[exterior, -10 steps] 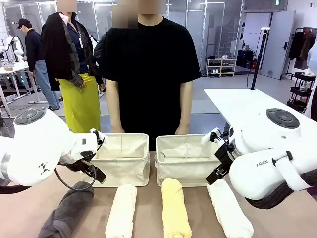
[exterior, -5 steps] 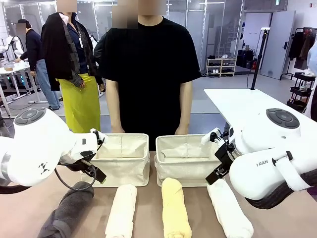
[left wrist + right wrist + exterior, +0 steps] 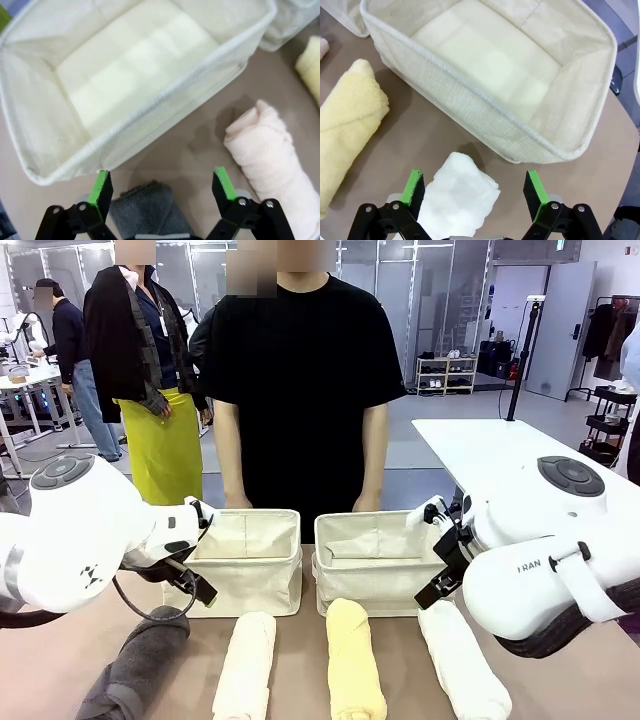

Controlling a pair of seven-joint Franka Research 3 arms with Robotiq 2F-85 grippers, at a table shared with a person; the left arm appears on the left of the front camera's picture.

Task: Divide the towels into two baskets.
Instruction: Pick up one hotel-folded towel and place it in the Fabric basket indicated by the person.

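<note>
In the left wrist view the left gripper (image 3: 162, 186) is held open over the dark grey towel (image 3: 145, 212) at bottom centre, below one basket (image 3: 175, 125), while the right gripper (image 3: 475, 187) is spread over the white towel (image 3: 457, 200), below the other basket (image 3: 460, 100).

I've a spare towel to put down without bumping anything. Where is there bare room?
The left basket and right basket are bare inside. Table strips lie free between the peach towel, yellow towel and white towel. Crowded: left fingers over the grey towel, right fingers over the white towel.
</note>
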